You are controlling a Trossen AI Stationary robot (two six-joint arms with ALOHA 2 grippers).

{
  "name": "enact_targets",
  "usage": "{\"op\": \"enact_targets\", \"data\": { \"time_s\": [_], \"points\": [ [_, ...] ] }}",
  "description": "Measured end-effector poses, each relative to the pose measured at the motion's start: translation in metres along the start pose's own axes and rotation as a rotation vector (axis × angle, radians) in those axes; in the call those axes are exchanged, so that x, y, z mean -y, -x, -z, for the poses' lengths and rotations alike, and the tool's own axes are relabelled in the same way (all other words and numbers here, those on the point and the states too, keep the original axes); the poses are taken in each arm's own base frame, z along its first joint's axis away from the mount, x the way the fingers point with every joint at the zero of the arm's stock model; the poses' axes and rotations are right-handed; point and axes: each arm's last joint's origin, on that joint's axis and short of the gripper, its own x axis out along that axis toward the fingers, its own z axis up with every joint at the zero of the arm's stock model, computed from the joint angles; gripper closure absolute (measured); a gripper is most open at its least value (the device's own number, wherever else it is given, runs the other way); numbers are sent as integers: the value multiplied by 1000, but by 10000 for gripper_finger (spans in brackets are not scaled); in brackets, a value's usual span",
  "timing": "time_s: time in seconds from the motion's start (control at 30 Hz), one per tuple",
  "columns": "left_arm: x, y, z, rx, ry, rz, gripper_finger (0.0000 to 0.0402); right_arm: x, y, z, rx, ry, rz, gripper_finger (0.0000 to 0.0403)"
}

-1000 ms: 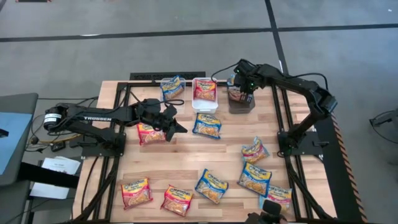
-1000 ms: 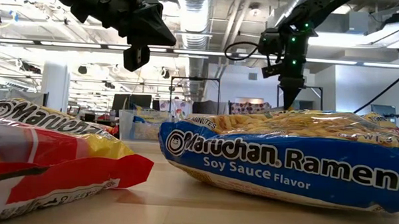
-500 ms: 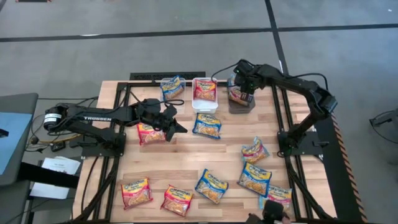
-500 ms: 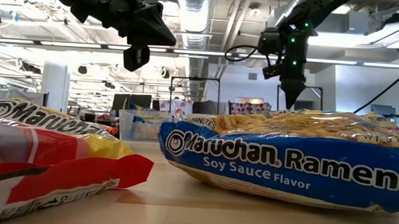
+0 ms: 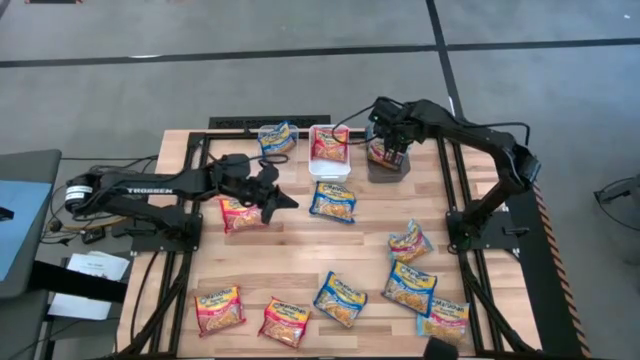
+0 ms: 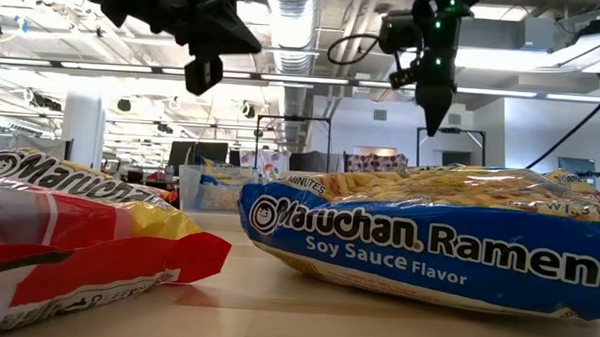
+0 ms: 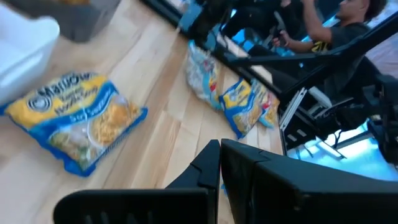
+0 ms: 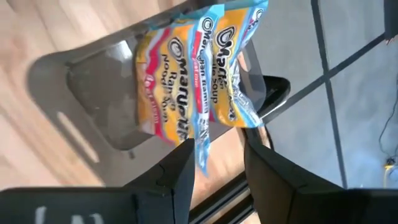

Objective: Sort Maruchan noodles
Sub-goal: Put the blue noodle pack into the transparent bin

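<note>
Right gripper [image 5: 393,152] hangs above the dark grey bin [image 5: 386,160] at the far edge of the table [image 5: 300,255], its arm reaching in from the right side with the elbow raised. In the right wrist view its fingers [image 8: 180,177] stand apart with nothing between them. Directly below, two Maruchan packets [image 8: 199,81] lie in that bin, one pink-trimmed and one blue-trimmed, the blue one hanging over the bin's wall.

Left gripper [image 5: 283,198] is stretched out high across the left half of the table, fingers pressed together and empty, its tip reaching past a red-trimmed packet [image 5: 238,213], well above the table.

White bin [image 5: 329,160] stands beside the grey bin and holds a red-trimmed packet. A clear bin [image 5: 277,140] next to it holds a blue-trimmed packet. A blue packet [image 5: 333,201] lies loose near the white bin. Six further packets [image 5: 340,298] are scattered over the near half of the table, well apart from both grippers.
</note>
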Motion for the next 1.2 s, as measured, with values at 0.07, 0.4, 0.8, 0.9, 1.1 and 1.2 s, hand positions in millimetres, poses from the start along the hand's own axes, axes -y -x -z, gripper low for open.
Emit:
{"op": "enact_targets", "data": {
  "time_s": [0.07,0.4,0.8,0.9,1.1,1.2],
  "points": [
    [4,7,-3,21,-8,12,401,-4,8,-1,-3,-4,-7,240],
    [21,45,-9,87,-56,36,401,-37,27,12,-136,38,-47,241],
    [29,78,-6,128,-80,1,401,-81,54,42,-229,-6,-194,241],
    [28,83,-3,115,-71,-32,401,-93,62,56,-213,-11,-214,241],
    [26,85,1,98,-60,-99,401,-110,78,91,-179,-48,-276,241],
    [25,84,1,103,-64,-104,401,-115,87,105,-160,-76,-309,241]
  ]
}}
